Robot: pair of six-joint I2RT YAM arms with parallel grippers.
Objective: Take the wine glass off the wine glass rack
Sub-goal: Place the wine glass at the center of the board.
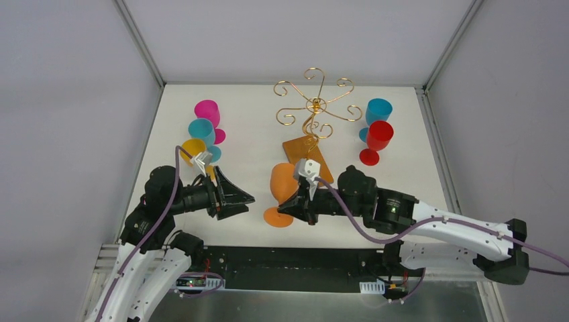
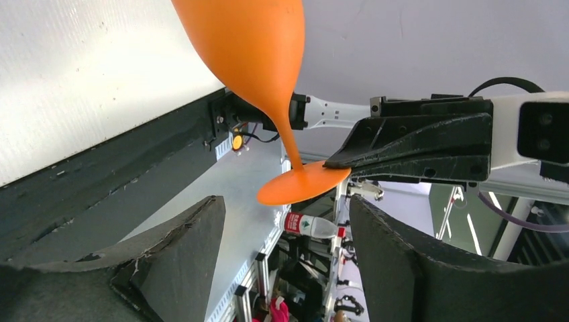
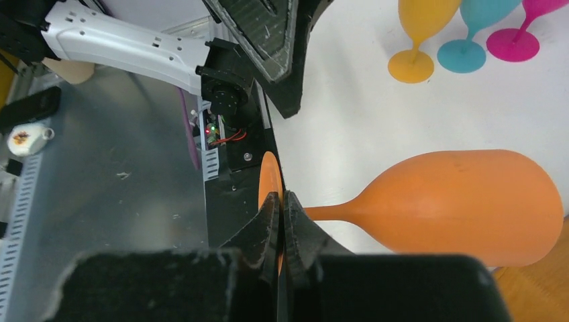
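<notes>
Orange wine glass (image 1: 283,182), off the gold wine glass rack (image 1: 314,107) and tilted bowl-first toward it, hangs by its foot in my right gripper (image 1: 290,209), clamped tight, while my left gripper (image 1: 243,199), jaws apart, points at it from just beside.

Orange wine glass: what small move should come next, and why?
Probably the right hand should pass the orange wine glass to the left hand: it is already clear of the wine glass rack, pinched by the rim of its foot, and the left hand is open beside it.
</notes>
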